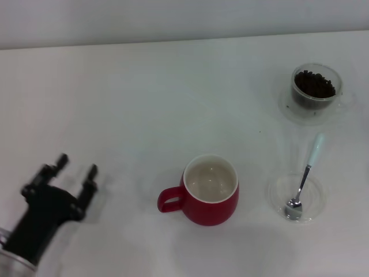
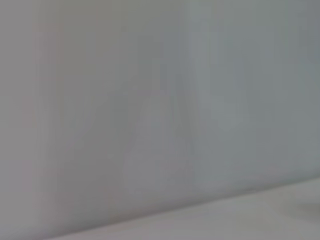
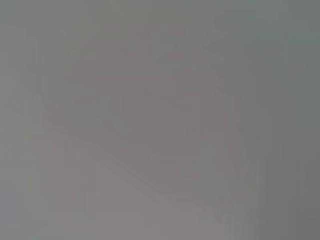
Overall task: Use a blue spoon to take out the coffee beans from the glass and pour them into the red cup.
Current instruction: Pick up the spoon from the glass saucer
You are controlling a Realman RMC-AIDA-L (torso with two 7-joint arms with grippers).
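Note:
In the head view the red cup (image 1: 210,197) stands at the middle front, handle pointing left, its white inside bare. The blue spoon (image 1: 305,176) lies to its right, metal bowl resting in a flat clear dish (image 1: 296,198), pale handle pointing away. The glass (image 1: 315,91) stands at the far right, filled with dark coffee beans (image 1: 314,84). My left gripper (image 1: 76,164) is at the front left, open and empty, well left of the cup. My right gripper is out of view. Both wrist views show only blank grey surface.
The white table (image 1: 144,104) runs to a far edge along the top of the head view. The glass rests on a faint clear saucer (image 1: 340,108).

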